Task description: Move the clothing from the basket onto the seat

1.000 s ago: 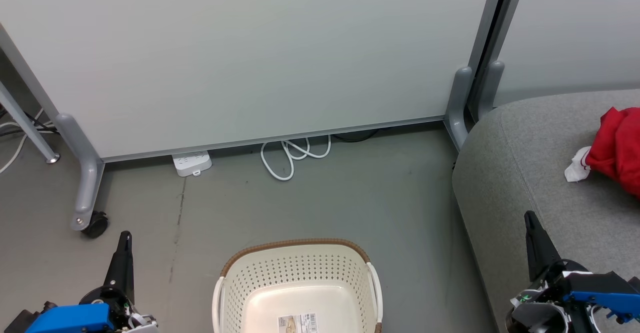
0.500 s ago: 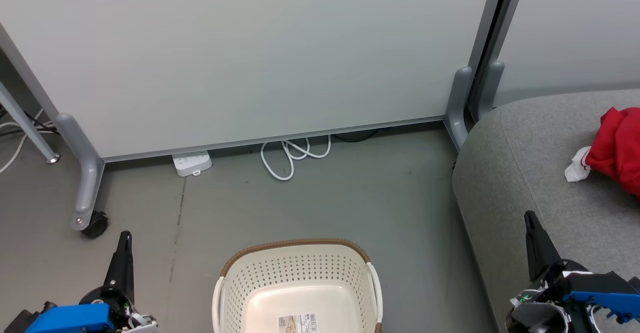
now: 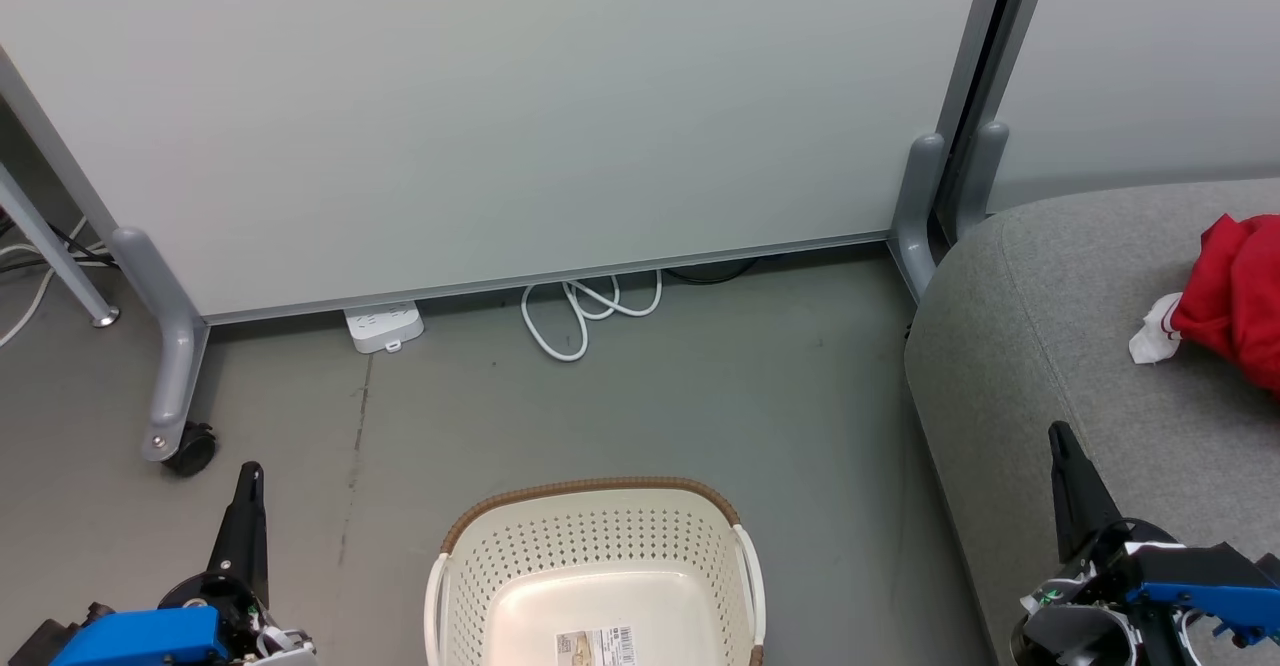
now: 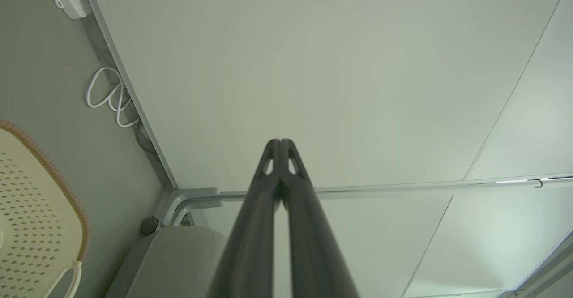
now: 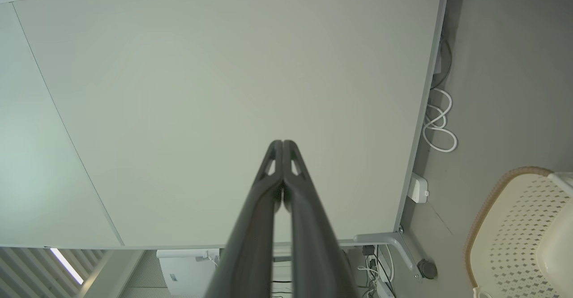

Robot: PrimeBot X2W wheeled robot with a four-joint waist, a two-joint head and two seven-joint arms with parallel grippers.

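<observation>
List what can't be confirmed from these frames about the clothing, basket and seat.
The clothing: head view, cut off by the right edge; one garment or two cannot be told.
The basket: head view, near part cut off by the bottom edge; contents there unknown.
The sticker: head view, too small to read.
The seat: head view, runs past the right and bottom edges.

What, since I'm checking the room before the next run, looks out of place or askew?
Nothing looks spilled or damaged. The red clothing lies crumpled, not folded, on the seat. A white cable lies in loose loops on the floor by the partition. The basket is empty as far as it shows.
</observation>
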